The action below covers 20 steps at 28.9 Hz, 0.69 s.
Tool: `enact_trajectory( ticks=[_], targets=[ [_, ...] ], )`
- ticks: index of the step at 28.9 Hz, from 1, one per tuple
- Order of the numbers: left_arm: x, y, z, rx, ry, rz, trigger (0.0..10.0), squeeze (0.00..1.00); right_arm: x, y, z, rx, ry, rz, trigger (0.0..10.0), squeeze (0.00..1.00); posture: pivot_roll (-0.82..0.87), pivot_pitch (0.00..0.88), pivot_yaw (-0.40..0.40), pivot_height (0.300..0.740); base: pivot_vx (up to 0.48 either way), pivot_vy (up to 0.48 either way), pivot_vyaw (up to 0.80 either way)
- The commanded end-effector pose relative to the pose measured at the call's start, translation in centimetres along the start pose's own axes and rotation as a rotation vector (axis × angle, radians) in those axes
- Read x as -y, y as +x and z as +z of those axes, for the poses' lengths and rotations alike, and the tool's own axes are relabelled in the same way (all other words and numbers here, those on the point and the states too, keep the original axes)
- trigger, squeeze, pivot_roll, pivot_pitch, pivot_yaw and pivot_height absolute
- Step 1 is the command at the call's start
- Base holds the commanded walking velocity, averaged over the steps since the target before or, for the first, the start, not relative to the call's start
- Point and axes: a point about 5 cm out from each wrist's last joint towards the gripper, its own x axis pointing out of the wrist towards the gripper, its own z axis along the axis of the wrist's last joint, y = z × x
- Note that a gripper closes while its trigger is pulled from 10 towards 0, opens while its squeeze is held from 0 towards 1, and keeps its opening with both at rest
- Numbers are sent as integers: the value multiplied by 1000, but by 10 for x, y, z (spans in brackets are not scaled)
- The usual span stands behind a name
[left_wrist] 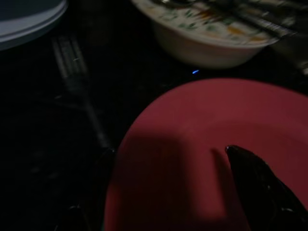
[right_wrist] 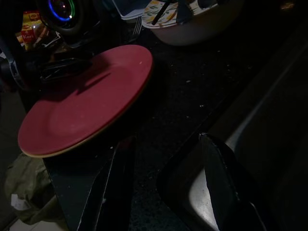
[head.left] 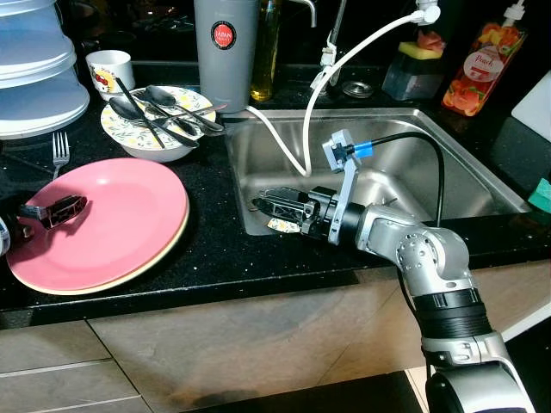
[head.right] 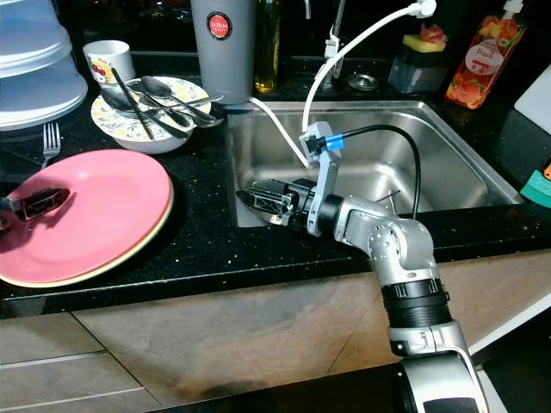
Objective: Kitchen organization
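Plate [head.left: 112, 219] lies on the counter [head.left: 224, 249] left of the sink [head.left: 413, 163]; left pincer [head.left: 53, 209], state unclear, hovers over it, right pincer [head.left: 277, 203] open at sink's edge; advise lifting level.

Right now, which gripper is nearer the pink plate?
Left. The left gripper is over the pink plate, at its left part. The right gripper is off to the plate's right, at the sink front left corner, with bare counter between.

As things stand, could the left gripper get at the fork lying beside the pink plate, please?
Probably yes: the left gripper hovers over the pink plate, and the fork lies on bare counter just beyond its rim, with nothing between.
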Motion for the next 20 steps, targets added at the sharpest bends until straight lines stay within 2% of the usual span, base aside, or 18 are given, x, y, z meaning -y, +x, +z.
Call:
enact_trajectory(
  ticks=[1,4,5,6,7,8,15,20],
  targets=[
    [4,2,-1,17,-14,-22,10000,0,-4,0,0,3,4,15,10000,0,33,177,-53,740,0,0,0],
    [7,4,2,49,-39,-50,10000,0,-4,0,0,4,6,16,10000,0,33,177,-53,740,0,0,0],
    [9,5,1,45,-47,-61,6667,0,-4,0,-1,5,10,16,10000,0,33,177,-53,740,0,0,0],
    [12,6,-2,28,-52,-73,5569,0,-4,1,-1,6,16,15,10000,0,29,176,-51,740,0,0,0],
    [15,7,-4,14,-54,-78,5569,0,-5,1,-2,6,21,15,10000,0,29,176,-51,740,0,0,0],
    [17,8,-8,-7,-61,-92,0,0,-5,2,-3,8,33,17,10000,0,29,176,-51,740,0,0,0],
    [24,10,-19,-53,-65,-116,0,0,-9,5,-7,9,70,36,10000,0,26,176,-50,740,0,0,0],
    [26,12,-26,-70,-69,-116,0,0,-21,14,-13,2,104,84,10000,0,24,179,-52,740,0,0,0]
  ],
)
